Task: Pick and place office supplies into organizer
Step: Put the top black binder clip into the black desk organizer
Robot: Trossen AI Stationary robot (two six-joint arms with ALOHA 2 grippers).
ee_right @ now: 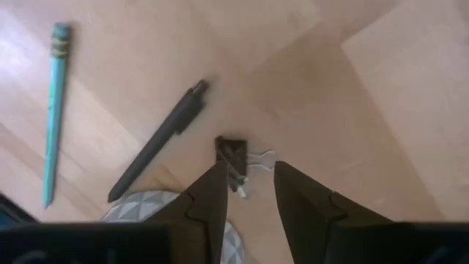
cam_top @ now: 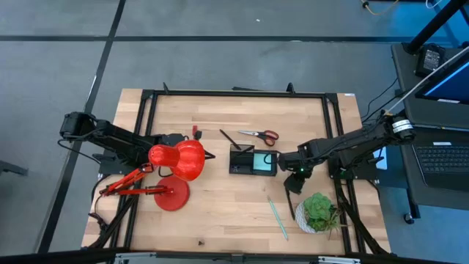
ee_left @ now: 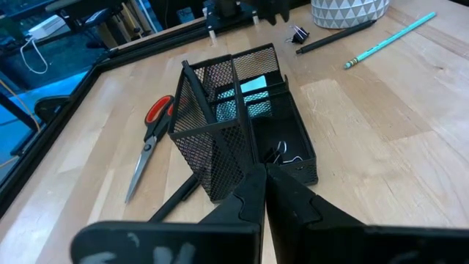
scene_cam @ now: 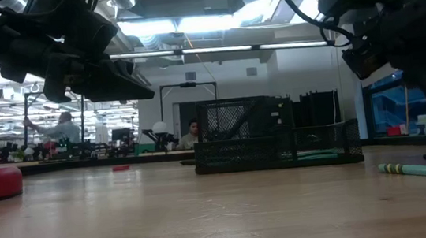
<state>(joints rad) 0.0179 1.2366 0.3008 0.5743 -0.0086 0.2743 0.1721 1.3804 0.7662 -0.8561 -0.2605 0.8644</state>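
Over bare wood just right of the organizer point(cam_top: 253, 160), the right end effector point(ee_right: 249, 180) hangs with its fingers slightly apart and nothing between them. A small black binder clip point(ee_right: 233, 158) lies on the worktop point(cam_top: 220, 213) at their tips, close against one finger. Beside the clip lies a black pen point(ee_right: 157, 143), and farther out a teal pencil point(ee_right: 53, 110), each with open wood around it. The white plant pot point(cam_top: 316, 214) stands just beyond, near the worktop's right front edge.

The left end effector point(ee_left: 262, 183) has its fingers pressed together, holding nothing, and points at the organizer's near wall from the left. The red lamp point(cam_top: 176, 165) stands beside that arm, on the left part of the worktop.

The organizer, a black mesh tray, sits about mid-worktop. A light-blue sticky pad point(ee_left: 253, 86) lies in one compartment and a clip point(ee_left: 282, 155) in the other. Behind it the scissors point(cam_top: 260, 135) lie flat, apart from its back wall, and a second thin black pen point(cam_top: 229, 138) lies slantwise near its left rear corner. A tiny red piece point(cam_top: 195, 132) sits left of that pen. Open, uncluttered wood stretches across the front centre, bounded by the black frame rails at the edges.
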